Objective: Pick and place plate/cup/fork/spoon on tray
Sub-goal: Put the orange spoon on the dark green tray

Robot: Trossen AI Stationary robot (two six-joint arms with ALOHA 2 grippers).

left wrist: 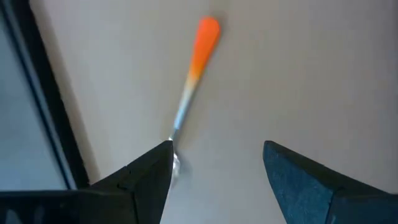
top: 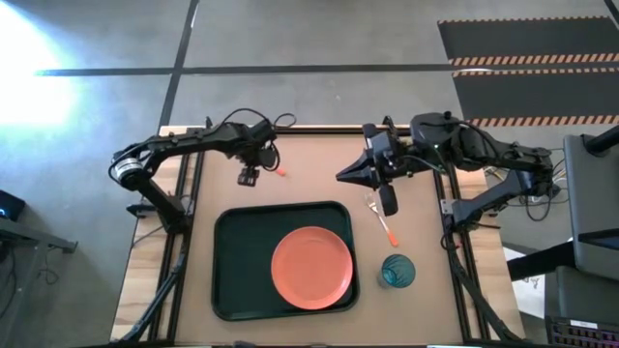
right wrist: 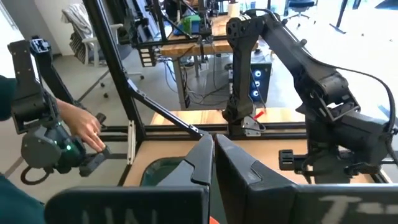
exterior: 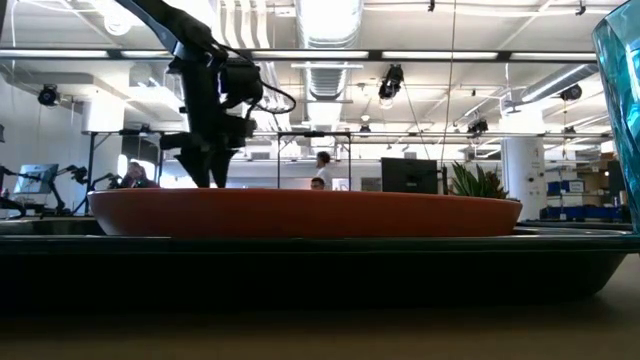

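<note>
Round orange-red plate: on dark green rectangular tray. Orange-handled metal spoon: on surface beneath left hand, fingers spread, empty. Right hand: closed, empty.

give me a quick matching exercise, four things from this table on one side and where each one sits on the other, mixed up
Things:
1. plate
2. cup
3. fork
4. spoon

Places:
A. on bare table, right of the tray, near the table's front edge
B. on bare table under the left gripper, whose jaws are open
C. lying on the tray, toward its right end
D. on bare table below the right gripper, beyond the cup

Pairs: 1-C, 2-A, 3-D, 4-B
</note>
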